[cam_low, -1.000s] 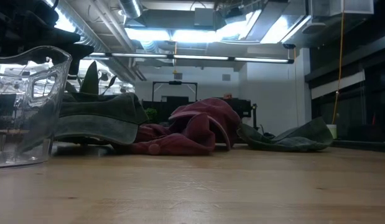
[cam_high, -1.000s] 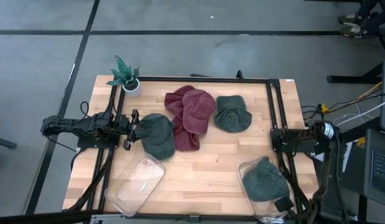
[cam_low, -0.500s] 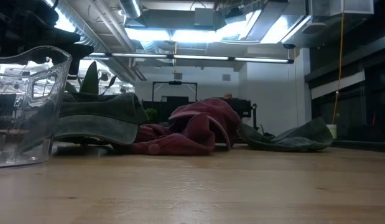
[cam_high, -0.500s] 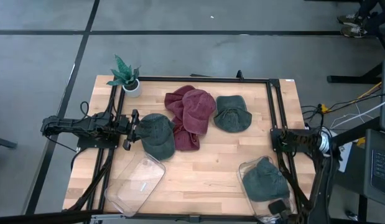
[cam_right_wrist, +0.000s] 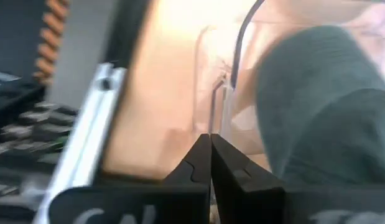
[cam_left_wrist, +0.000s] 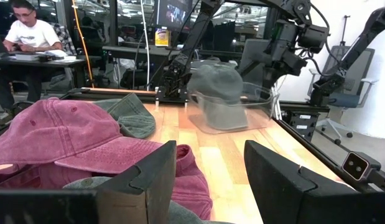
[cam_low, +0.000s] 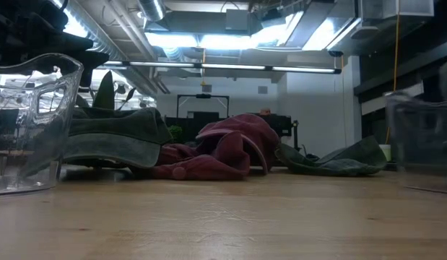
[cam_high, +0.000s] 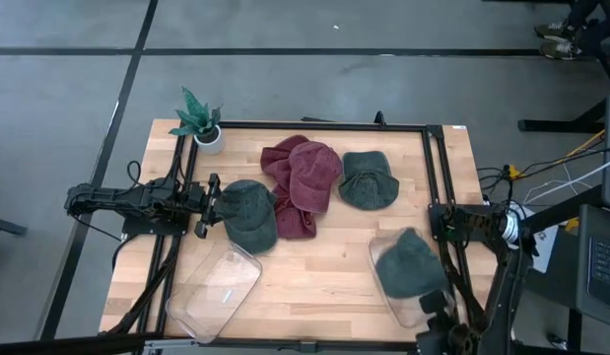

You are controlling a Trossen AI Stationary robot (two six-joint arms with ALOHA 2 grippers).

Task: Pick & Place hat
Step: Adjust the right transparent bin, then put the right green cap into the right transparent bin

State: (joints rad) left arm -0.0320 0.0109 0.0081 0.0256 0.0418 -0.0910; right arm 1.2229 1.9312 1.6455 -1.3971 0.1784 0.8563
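A lit workshop with ceiling ducts and benches lay behind the wooden table [cam_high: 314, 281], which was framed by dark rails. A potted plant [cam_high: 200, 120] stood at the far left corner, and a maroon cap [cam_high: 306, 176] lay heaped mid-table at the far side, with a green hat [cam_high: 369, 180] to its right. Another green hat [cam_high: 249, 211] lay just in front of the left gripper [cam_high: 208, 205], whose fingers [cam_left_wrist: 148, 180] were held apart with nothing between them, the arm waiting at the left edge. An empty clear bin [cam_high: 214, 294] sat near the left front. At the right front, a second clear bin [cam_high: 411, 286] held a dark green hat [cam_high: 413, 264], and both appeared smeared, as if shifting. The right gripper [cam_right_wrist: 210, 149] was seen with its fingers pressed together at the bin's clear wall, at the near right edge; whether the thin wall was pinched between them could not be told. The hat was judged already placed, so the risk lay in the bin. If the wall was caught or snagged, the bin could be dragged or tipped, and the hat, which bulged above the rim, could be spilled onto the table or over the near edge. A pull along the rail could also jam the bin against the frame.
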